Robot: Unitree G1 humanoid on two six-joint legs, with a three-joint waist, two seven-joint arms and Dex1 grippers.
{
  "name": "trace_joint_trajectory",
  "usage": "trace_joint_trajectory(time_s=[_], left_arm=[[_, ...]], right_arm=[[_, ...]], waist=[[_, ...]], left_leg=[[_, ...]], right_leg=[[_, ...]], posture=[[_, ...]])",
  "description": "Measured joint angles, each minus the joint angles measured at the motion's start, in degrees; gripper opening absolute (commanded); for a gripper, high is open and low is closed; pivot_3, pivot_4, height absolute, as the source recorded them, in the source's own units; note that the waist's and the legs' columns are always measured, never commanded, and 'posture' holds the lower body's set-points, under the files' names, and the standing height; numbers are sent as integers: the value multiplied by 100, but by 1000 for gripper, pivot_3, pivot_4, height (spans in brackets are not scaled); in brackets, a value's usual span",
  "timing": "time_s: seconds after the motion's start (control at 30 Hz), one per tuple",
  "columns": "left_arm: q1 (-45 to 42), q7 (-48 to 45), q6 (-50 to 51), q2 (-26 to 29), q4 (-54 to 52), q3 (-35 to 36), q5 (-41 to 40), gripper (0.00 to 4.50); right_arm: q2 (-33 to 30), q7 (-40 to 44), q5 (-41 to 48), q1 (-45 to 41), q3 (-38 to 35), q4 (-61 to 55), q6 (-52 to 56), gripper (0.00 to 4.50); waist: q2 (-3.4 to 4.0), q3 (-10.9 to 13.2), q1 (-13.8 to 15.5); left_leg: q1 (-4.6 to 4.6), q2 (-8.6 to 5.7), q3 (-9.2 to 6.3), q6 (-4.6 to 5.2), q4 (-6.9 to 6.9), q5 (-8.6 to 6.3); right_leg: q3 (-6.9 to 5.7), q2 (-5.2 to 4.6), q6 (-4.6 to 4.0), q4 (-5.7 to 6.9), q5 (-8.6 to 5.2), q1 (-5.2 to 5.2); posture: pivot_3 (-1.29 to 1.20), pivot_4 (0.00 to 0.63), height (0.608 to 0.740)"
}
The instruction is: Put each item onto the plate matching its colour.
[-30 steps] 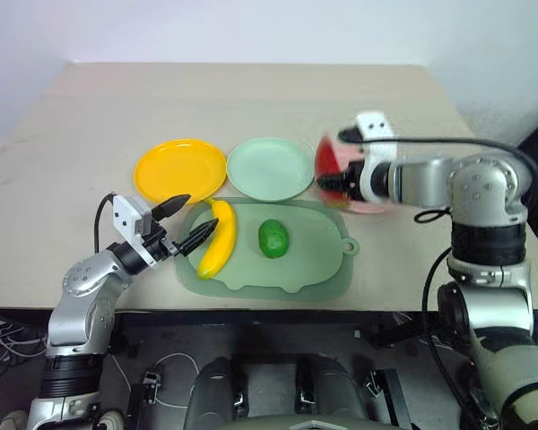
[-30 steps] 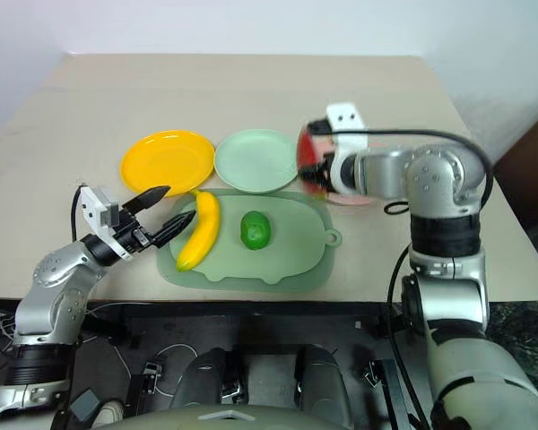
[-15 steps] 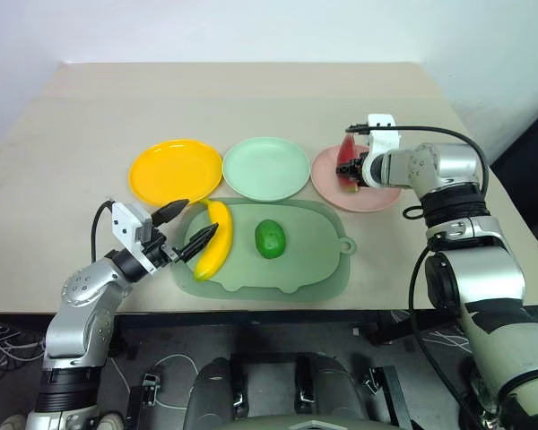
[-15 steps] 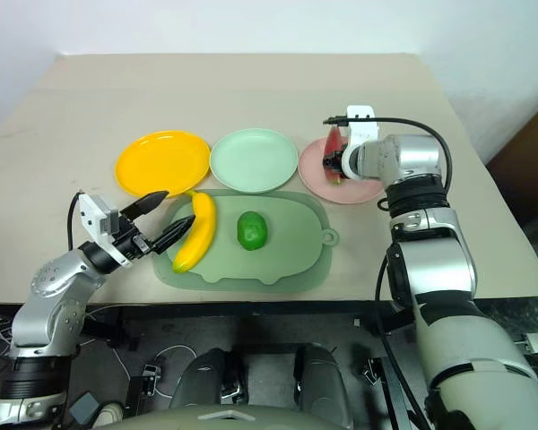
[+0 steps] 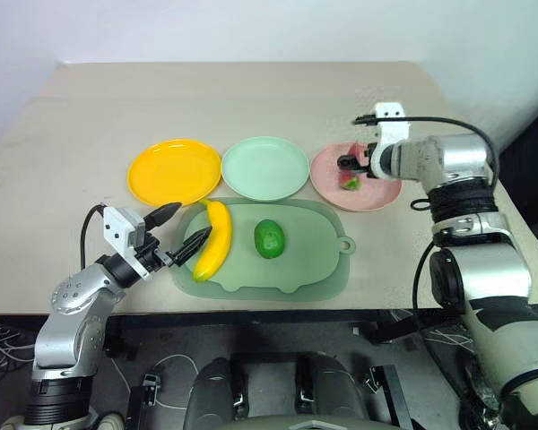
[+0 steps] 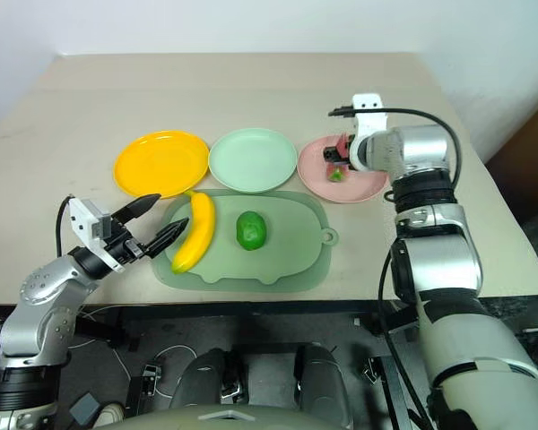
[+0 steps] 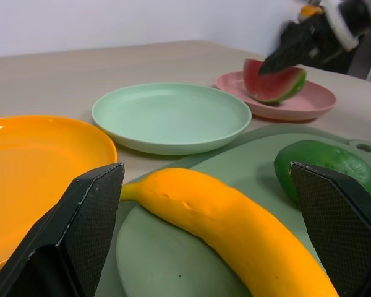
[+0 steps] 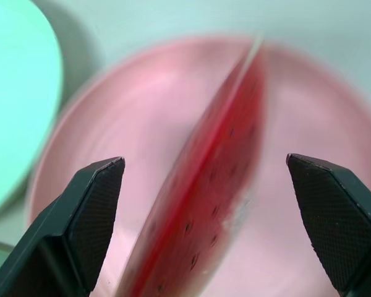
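I see a large pale-green rounded mat (image 5: 305, 260) lying on the beige wooden table (image 5: 251, 98), near its front edge.

A beige wooden table (image 5: 251, 90) stands against a plain white wall (image 5: 251, 27).

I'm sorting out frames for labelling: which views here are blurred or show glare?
Right wrist view: the watermelon wedge and pink plate are soft, out of focus. Left wrist view: banana is sharp, the far gripper blurred. Left eye view: even light, faint sheen on the yellow plate.
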Motion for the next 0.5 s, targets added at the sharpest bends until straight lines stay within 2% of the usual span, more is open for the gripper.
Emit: trace_joint_trajectory(time_s=[0.27,0.4,0.5], left_arm=[[-43,-60,5,84,43,98,-53,4500],[-137,-134,40,145,84,194,-217,4500],[-132,-230,128,246,80,199,-320,4500]], right_arm=[[-165,598,709,1009,-358,-2905,1178,4441],[109,922,1377,1698,-431,-4377,1576,4441],[509,920,1692,2088,-589,-4863,1748,4441]], waist=[[0,0,-8],[-2,-1,0],[-2,-1,11]], left_leg=[[1,2,-1,0,-2,0],[2,2,-5,0,-2,0],[2,0,-6,0,0,0]], right_leg=[[0,0,0,1,0,-2],[-2,0,-1,-3,0,3],[-3,-1,-1,-1,1,5]], posture=[[0,150,695],[0,150,695],[0,150,695]])
